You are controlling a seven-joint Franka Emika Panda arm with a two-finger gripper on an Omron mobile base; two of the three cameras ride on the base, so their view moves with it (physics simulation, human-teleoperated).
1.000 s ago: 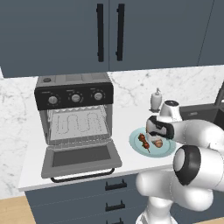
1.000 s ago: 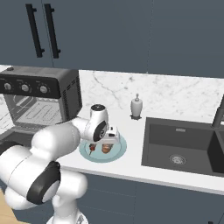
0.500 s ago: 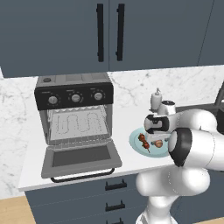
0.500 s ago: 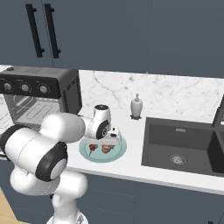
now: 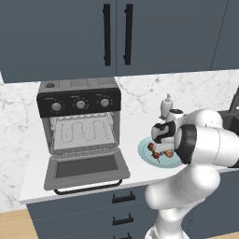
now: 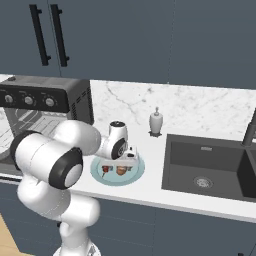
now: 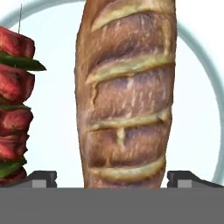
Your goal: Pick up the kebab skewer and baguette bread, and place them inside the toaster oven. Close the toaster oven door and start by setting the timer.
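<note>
now: gripper low over the plate, fingers either side of the baguette

your gripper (image 7: 111,177) sits down on the pale blue plate (image 5: 145,151), and in the hand view its two dark fingertips (image 7: 41,177) stand wide apart, one on each side of the baguette bread (image 7: 127,94). you can see a gap between each tip and the crust, so the fingers are spread and holding nothing. the loaf runs lengthwise up the hand view, slashed crust facing the camera, lying flat on the plate.

the kebab skewer (image 7: 15,107) lies just beside the loaf on the same plate, roughly parallel to it, with red meat chunks and green slices between them. from the left base view you see the skewer (image 5: 153,151) at the oven side of the plate, with the hand above the rest.

the toaster oven (image 5: 79,116) stands on the marble counter (image 5: 28,154) well to the left of the plate. the toaster oven door (image 5: 86,169) is dropped fully open, lying out flat toward the counter edge, and the wire rack (image 5: 84,132) shows inside. a small soap dispenser (image 6: 156,121) stands behind the plate near the backsplash, and the dark sink (image 6: 210,167) lies to the right.
</note>
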